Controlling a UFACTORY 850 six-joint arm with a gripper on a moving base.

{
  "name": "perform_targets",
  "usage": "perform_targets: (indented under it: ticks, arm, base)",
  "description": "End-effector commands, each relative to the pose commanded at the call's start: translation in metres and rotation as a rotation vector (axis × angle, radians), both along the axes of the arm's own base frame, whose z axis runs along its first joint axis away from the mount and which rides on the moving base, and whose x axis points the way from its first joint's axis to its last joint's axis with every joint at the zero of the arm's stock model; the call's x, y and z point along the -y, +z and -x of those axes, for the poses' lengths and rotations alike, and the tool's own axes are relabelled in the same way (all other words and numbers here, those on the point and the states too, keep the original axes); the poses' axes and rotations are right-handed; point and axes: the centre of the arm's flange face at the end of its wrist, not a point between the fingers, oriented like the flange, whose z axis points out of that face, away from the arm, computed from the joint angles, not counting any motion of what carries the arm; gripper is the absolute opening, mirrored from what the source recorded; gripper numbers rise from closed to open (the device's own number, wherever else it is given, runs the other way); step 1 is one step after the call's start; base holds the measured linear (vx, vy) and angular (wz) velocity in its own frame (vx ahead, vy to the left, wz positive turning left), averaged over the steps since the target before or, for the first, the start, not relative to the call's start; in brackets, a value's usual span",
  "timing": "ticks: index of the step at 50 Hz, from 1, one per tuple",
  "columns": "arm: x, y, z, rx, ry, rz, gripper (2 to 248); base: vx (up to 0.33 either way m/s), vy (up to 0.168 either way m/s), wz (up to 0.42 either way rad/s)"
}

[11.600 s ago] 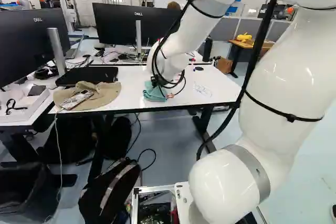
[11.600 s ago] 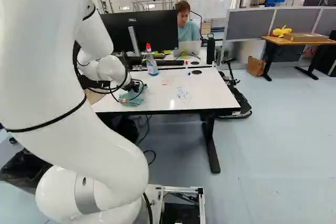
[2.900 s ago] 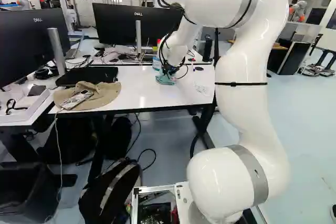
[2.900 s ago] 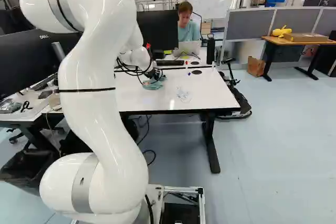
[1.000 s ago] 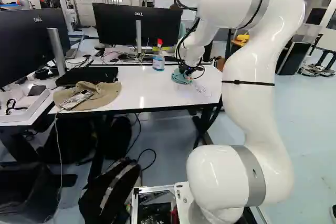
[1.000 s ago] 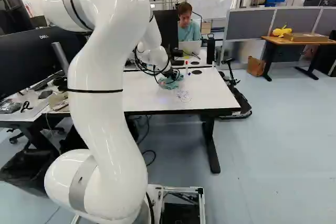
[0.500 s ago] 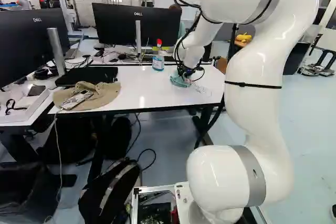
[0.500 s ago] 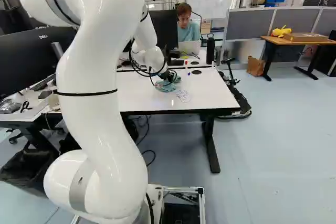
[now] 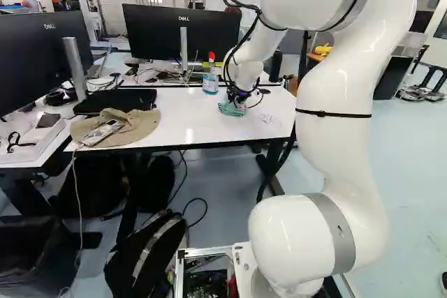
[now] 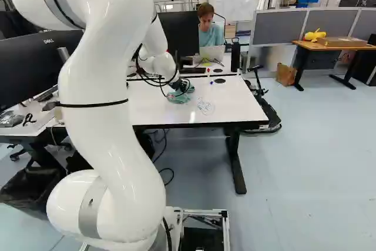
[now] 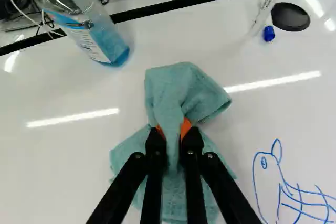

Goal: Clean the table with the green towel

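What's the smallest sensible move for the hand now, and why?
I'd slide the hand toward the blue drawing, rightward in the right base view, keeping the towel low. The towel is pinched between its fingers, while the drawing lies beside it, uncovered, on the table.

The gripper (image 9: 239,102) has carried the green towel (image 11: 176,90) nearer the spray bottle (image 9: 210,84).

Looking from the base, on the table (image 9: 185,130) lies the towel (image 11: 176,87); bottle (image 11: 107,48) is at its eleven o'clock, drawing (image 9: 267,118) about four, cap (image 9: 142,127), with phone (image 9: 102,132) on it, near nine.
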Motion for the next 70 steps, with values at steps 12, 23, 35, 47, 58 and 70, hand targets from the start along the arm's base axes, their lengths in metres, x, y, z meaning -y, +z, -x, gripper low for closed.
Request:
perform_targets:
  ticks: [12, 23, 35, 47, 58, 70]
  arm:
    - [-0.021, -0.001, -0.007, 0.005, 0.035, 0.000, 46]
    - [-0.038, -0.002, -0.019, 0.013, 0.062, -0.001, 46]
    - [-0.052, -0.003, -0.037, 0.027, 0.083, -0.001, 46]
    - [-0.053, -0.002, -0.037, 0.030, 0.083, -0.002, 46]
    - [-0.052, 0.007, -0.035, 0.043, 0.083, -0.002, 46]
    - [-0.052, 0.023, -0.031, 0.065, 0.083, -0.003, 46]
  base:
    - [0.000, 0.000, 0.000]
    - [0.000, 0.000, 0.000]
    - [0.000, 0.000, 0.000]
    - [0.000, 0.000, 0.000]
    - [0.000, 0.000, 0.000]
    - [0.000, 0.000, 0.000]
